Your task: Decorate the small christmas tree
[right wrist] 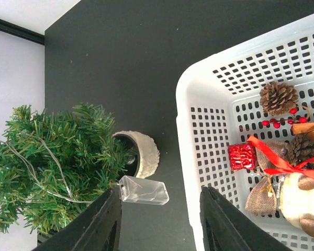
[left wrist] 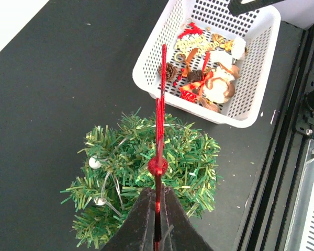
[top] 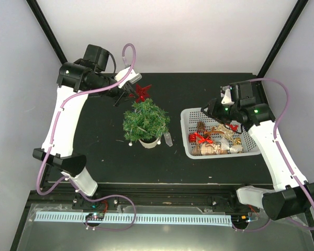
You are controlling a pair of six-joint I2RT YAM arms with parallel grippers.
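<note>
left wrist: left tool (left wrist: 157, 197) pinches red star (left wrist: 158, 166); right tool (right wrist: 159, 192) wide at basket (right wrist: 186, 130) holding pinecones (right wrist: 278, 97), bows (right wrist: 275, 159).

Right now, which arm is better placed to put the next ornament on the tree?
Left. The left gripper is shut on the red star just above the tree, so it likely only needs to lower it. The right gripper is open and empty over the basket rim.

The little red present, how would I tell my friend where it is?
Find the white basket right of the tree. Inside, near the wall facing the tree, sits the red present. It's the only shiny red cube; the pinecones beside it are brown.
</note>
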